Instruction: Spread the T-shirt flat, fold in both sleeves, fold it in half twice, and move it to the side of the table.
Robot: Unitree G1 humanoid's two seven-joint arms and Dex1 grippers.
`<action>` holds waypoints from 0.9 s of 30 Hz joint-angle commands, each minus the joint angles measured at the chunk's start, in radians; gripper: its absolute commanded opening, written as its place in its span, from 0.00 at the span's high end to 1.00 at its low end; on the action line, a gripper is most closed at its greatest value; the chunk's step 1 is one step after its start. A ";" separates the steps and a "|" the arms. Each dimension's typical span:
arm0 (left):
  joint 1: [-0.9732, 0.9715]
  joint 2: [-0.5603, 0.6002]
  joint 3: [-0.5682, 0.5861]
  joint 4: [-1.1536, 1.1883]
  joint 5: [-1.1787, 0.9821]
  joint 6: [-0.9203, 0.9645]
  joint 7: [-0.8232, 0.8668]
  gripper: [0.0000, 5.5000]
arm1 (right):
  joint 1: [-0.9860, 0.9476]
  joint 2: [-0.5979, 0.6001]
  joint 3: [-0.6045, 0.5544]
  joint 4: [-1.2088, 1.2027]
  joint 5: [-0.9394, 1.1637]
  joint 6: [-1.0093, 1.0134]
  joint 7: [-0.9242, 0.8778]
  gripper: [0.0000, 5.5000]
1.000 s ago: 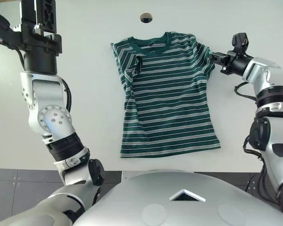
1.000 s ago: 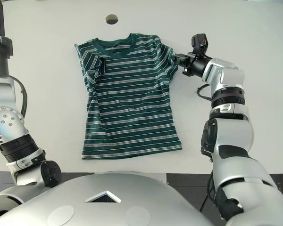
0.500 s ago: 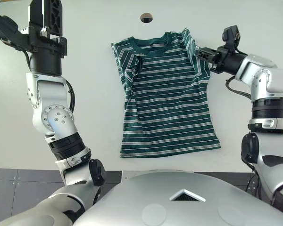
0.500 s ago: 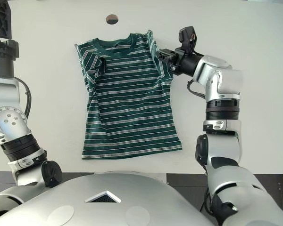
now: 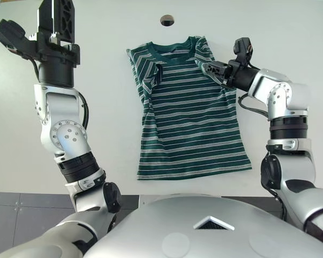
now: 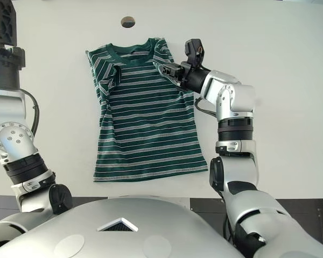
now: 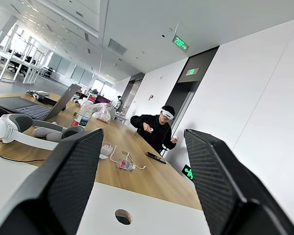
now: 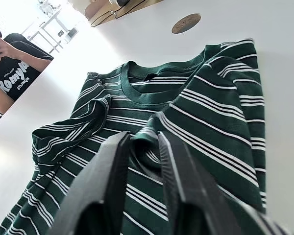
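A dark green T-shirt (image 5: 188, 118) with white stripes lies face up in the middle of the white table (image 5: 107, 97), collar at the far side. Its left sleeve (image 5: 149, 75) is folded in over the body. My right gripper (image 5: 211, 68) is shut on the right sleeve (image 8: 146, 139), holding it over the shirt's chest near the collar (image 8: 152, 83). The left gripper (image 5: 56, 13) is raised high at the table's far left, open, with nothing between its fingers (image 7: 68, 186).
A small round hole (image 5: 166, 20) sits in the table just beyond the collar. Bare tabletop stretches on both sides of the shirt. The table's near edge (image 5: 70, 193) runs close below the shirt's hem.
My right gripper has carried the right sleeve inward, from the shirt's outer edge to over the chest. The left arm has lowered slightly at the far left.
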 commanded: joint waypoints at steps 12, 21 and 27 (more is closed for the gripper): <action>0.120 0.159 -0.174 -0.044 0.239 -0.112 -0.196 0.44 | 0.160 -0.256 -0.078 -0.382 0.182 -0.083 0.355 0.40; 0.502 0.709 -0.328 0.167 0.914 -0.951 -0.591 0.44 | 0.684 -0.690 -0.122 -0.216 -0.260 -1.349 0.818 0.40; 0.584 0.857 -0.402 0.156 1.087 -1.093 -0.635 0.44 | 0.709 -0.747 -0.015 -0.116 -0.318 -1.562 0.847 0.40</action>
